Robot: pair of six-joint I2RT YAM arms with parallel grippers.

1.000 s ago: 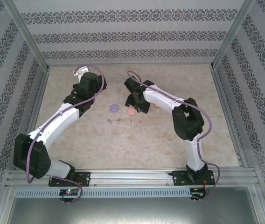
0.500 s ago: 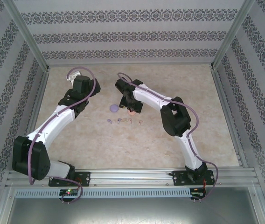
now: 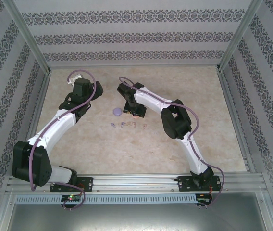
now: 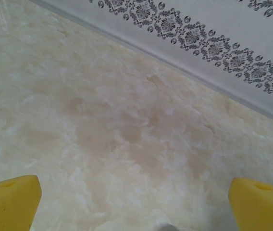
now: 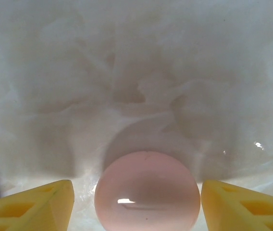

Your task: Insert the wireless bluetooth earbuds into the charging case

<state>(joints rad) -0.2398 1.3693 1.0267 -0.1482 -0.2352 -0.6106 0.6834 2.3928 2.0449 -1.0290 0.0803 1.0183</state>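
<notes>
Approach to grasp: right jaws stand apart astride the pink charging case (image 5: 146,192), not touching it, left jaws gape over bare bench (image 4: 127,120), earbuds (image 3: 122,124) lie in a row near the case; next move likely needs a centred, gentle closure

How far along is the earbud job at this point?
Done: nothing visibly; the earbuds lie loose in a row on the table. In hand: the right hand straddles the pink case, jaws open, not touching it. The left hand hangs open over bare table. Left: every earbud into a case.
</notes>
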